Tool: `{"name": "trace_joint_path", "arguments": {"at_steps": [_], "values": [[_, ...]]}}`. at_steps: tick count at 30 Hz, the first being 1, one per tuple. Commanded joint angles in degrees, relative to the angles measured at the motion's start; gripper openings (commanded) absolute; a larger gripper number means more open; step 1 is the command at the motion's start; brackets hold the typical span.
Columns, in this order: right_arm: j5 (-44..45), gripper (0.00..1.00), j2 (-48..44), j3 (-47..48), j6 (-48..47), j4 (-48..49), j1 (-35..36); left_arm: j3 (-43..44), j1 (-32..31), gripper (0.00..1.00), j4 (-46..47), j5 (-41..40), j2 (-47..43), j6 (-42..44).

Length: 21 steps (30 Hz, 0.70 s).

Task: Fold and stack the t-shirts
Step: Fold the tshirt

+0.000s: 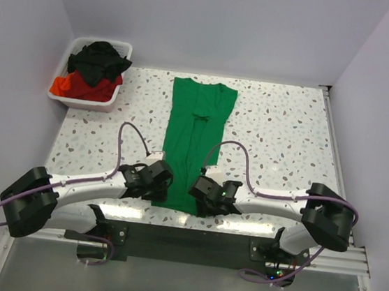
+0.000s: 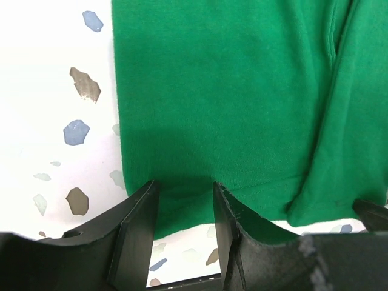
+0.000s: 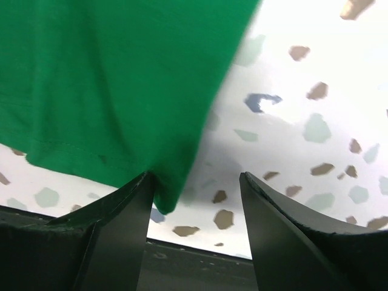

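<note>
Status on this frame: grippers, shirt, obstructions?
Open: left gripper, right gripper, at green shirt near hem. Shirt flat, folded narrow. Nothing blocking; other shirts in bin.

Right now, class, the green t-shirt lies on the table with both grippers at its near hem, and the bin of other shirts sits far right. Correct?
No: the top view shows the white bin sitting far left, not right. The rest stands.

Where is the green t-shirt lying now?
In the top view, the green t-shirt lies lengthwise in the middle of the table, its near hem at the left gripper and right gripper.
</note>
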Motion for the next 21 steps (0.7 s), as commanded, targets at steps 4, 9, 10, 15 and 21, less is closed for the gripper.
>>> {"name": "trace_joint_path", "arguments": {"at_steps": [4, 9, 10, 15, 21], "values": [[3.8, 0.62, -4.5, -4.3, 4.7, -3.3, 0.3, -3.0, -0.4, 0.47, -7.3, -3.6, 1.4, -3.7], [3.4, 0.62, -5.7, -5.2, 4.4, -2.6, 0.5, -2.5, -0.5, 0.47, -7.9, -3.7, 0.6, -2.2], [3.3, 0.62, -5.7, -5.1, 4.1, -2.4, 0.7, -2.5, -0.4, 0.47, -7.5, -3.4, 0.2, -1.5], [3.9, 0.61, -5.5, -1.9, 2.6, -1.5, 2.0, -1.7, -0.8, 0.47, -6.5, -4.3, -2.3, -0.1], [4.6, 0.61, -11.0, 0.6, 1.7, 1.4, 4.2, 0.6, -0.8, 0.47, -9.6, -7.5, -12.0, -1.8]]}}
